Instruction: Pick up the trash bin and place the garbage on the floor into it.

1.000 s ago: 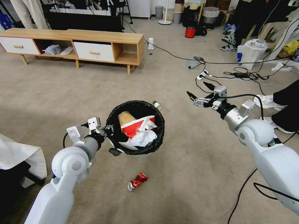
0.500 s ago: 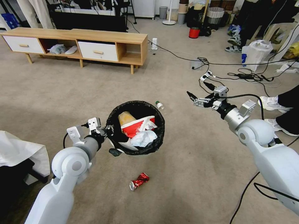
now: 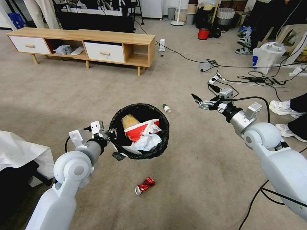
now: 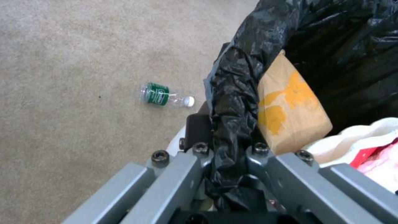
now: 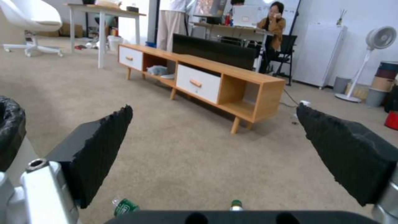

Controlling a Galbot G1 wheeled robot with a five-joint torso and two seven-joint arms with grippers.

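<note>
The left gripper [image 3: 112, 140] is pinching the rim of the trash bin [image 3: 139, 110], its fingers [image 4: 198, 133] closed on the folded black bag, one outside the wall and one inside. The bin is hanging off the floor [image 3: 198, 179] in that grip, out in front of the left arm and roughly level. Inside it, a brown cardboard piece [image 3: 129, 121] is leaning against the near wall beside the fingers, with a red-and-white carton [image 3: 139, 130] and crumpled white tissue [image 3: 147, 141] lying against it.

The right gripper [image 3: 204, 95] is hovering in the air well to the right of the bin, its fingers [image 5: 97, 149] spread wide and holding nothing, pointing toward the low wooden cabinet [image 3: 89, 48] across the room.

Down on the carpet, a crushed red can [image 3: 145, 186] is lying below the bin, nearer the robot. A small clear bottle [image 3: 166, 108] with a green label is lying on its side just past the bin's far rim; in the left wrist view it [image 4: 165, 96] is sitting apart from the bin, on bare carpet. In the right wrist view a second green-capped bottle [image 5: 236, 203] is peeking up at the lower edge, close to the green-labelled one [image 5: 124, 207].

Black cables [image 3: 243, 76] are trailing over the floor beyond the right arm.
</note>
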